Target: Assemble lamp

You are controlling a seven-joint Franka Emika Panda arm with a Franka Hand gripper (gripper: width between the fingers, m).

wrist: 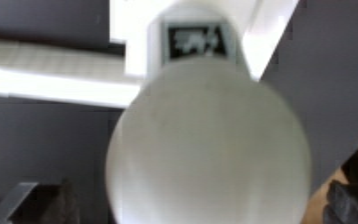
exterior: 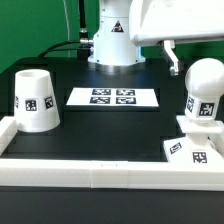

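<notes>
Three white plastic lamp parts: the rounded bulb (exterior: 207, 80) (wrist: 211, 140) stands upright on the flat square base (exterior: 190, 152) at the exterior view's right, the tapered shade (exterior: 35, 100) far off at its left. The two-finger gripper (exterior: 173, 60) beside the bulb is parted.

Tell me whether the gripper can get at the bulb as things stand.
Probably yes. The gripper hangs beside the bulb, which stands upright on the base, and nothing shows between them. The shade stands far off at the exterior view's left.
</notes>
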